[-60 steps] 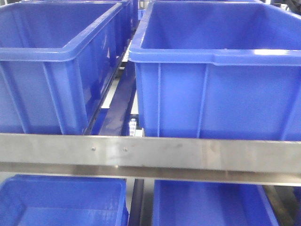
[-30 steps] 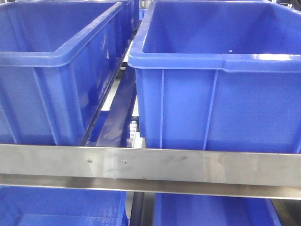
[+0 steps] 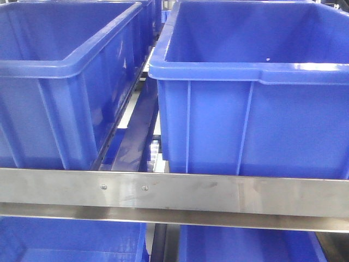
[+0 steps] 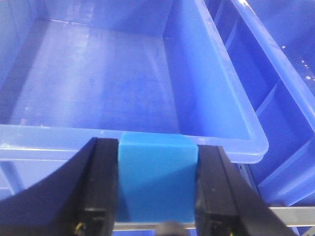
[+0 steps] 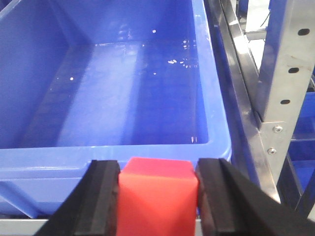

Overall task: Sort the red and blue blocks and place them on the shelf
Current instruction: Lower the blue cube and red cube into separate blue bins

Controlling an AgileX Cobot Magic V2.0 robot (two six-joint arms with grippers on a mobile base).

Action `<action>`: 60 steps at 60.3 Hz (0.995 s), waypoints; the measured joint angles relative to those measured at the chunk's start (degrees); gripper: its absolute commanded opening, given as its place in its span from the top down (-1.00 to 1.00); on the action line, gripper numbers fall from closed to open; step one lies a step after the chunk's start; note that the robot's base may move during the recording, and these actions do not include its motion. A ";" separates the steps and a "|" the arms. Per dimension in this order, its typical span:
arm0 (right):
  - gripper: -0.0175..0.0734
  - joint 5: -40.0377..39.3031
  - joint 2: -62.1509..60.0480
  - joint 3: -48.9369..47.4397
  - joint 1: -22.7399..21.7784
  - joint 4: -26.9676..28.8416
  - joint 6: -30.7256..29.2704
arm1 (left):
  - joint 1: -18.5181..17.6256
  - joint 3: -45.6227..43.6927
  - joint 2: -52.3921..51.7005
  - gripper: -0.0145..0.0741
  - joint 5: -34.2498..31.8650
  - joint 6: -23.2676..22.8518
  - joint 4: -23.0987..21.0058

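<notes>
Left end effector (image 4: 156, 189): closed on the blue block (image 4: 156, 167), which is held square between both fingers just short of the near rim of a dark-blue bin (image 4: 49, 140). Right end effector (image 5: 158, 201): clamped in the same way on the red block (image 5: 157, 184), before the near rim of a second bin (image 5: 74, 155). Both bin floors are seen bare.

Step judged to be in hand: each block is to be carried over its rim and released inside. Each cube should be lifted clear of the rim lip and brought over the open floor before the fingers are parted. A low release is advised so that a light cube is not bounced out. One colour is to be assigned per bin.

Views: blocks and end effectors are shown by the wrist cameras only. The front view shows neither, but it gives the shelf rail (image 3: 218, 191), the white roller track (image 3: 154, 153) between the bins, and a lower tier of bins. The perforated upright (image 5: 285, 73) beside the right bin is shown by the right wrist alone and should be given room.
</notes>
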 measured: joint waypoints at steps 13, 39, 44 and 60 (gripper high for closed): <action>0.50 0.00 0.00 0.00 0.00 0.00 0.00 | 0.00 0.00 0.00 0.40 0.00 0.00 0.00; 0.50 0.00 0.00 0.00 0.00 0.00 0.00 | 0.00 0.00 0.00 0.40 0.00 0.00 0.00; 0.50 0.00 0.00 0.00 0.00 0.00 0.00 | 0.00 0.00 0.00 0.40 0.00 0.00 0.00; 0.50 0.00 0.00 0.00 0.00 0.00 0.00 | 0.00 0.00 0.00 0.40 0.00 0.00 0.00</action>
